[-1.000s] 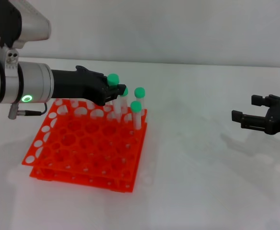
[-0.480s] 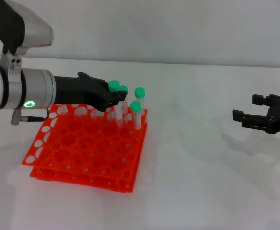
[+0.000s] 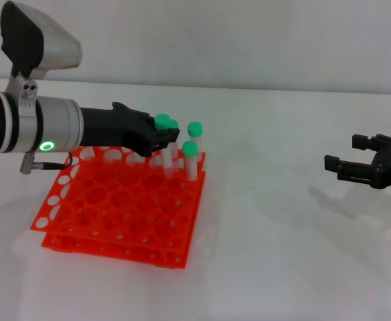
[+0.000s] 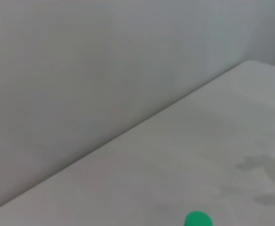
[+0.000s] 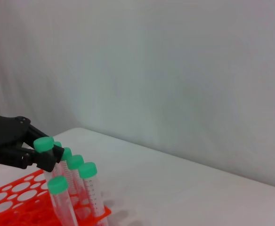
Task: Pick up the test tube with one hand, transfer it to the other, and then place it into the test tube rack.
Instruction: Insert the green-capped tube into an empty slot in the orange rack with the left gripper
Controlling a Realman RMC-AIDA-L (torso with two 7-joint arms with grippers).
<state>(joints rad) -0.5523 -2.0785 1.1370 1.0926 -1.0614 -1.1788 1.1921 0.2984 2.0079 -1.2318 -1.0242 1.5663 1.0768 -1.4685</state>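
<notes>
My left gripper (image 3: 159,138), black on a silver cylinder with a green-lit ring, is shut on a test tube (image 3: 162,122) just under its green cap. It holds the tube upright over the far right corner of the orange-red rack (image 3: 115,207). The right wrist view shows the same grip (image 5: 27,153) and the held tube's cap (image 5: 43,144). A green cap (image 4: 198,220) shows at the edge of the left wrist view. My right gripper (image 3: 341,152), black and boxy, is open and empty, well to the right of the rack.
Five more green-capped tubes (image 3: 190,150) stand in the rack's far right part, close around the held one; they also show in the right wrist view (image 5: 88,170). The rack sits on a white table (image 3: 269,254) with a pale wall behind.
My left arm has moved a little right and down, bringing the held tube lower and nearer the standing tubes. The right arm has not moved.
</notes>
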